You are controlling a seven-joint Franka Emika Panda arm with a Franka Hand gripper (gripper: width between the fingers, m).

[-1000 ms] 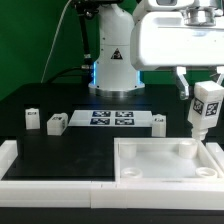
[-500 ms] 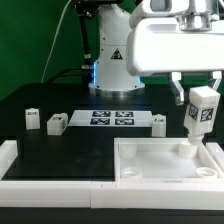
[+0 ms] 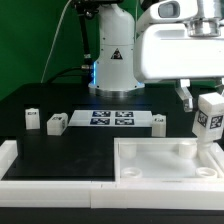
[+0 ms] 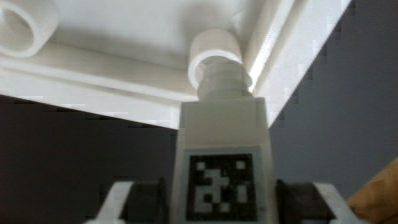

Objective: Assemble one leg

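Note:
My gripper (image 3: 207,100) is shut on a white block-shaped leg (image 3: 210,122) with a black-and-white marker on its face. It holds the leg upright over the far right corner of the large white square panel (image 3: 150,172), the lower end close to the rim. In the wrist view the leg (image 4: 222,130) sits between the two fingers (image 4: 135,204) of my gripper (image 4: 221,206). Its far end points at a round corner post (image 4: 214,52) of the panel. Whether leg and post touch is not clear.
Three more legs lie on the black table: two on the exterior view's left (image 3: 31,118), (image 3: 55,123) and one (image 3: 158,122) to the right of the marker board (image 3: 110,119). A white raised border (image 3: 40,172) runs along the front left. The robot base (image 3: 112,60) stands behind.
The gripper with the leg has moved toward the exterior view's right and slightly lower, now nearer the panel's far right corner.

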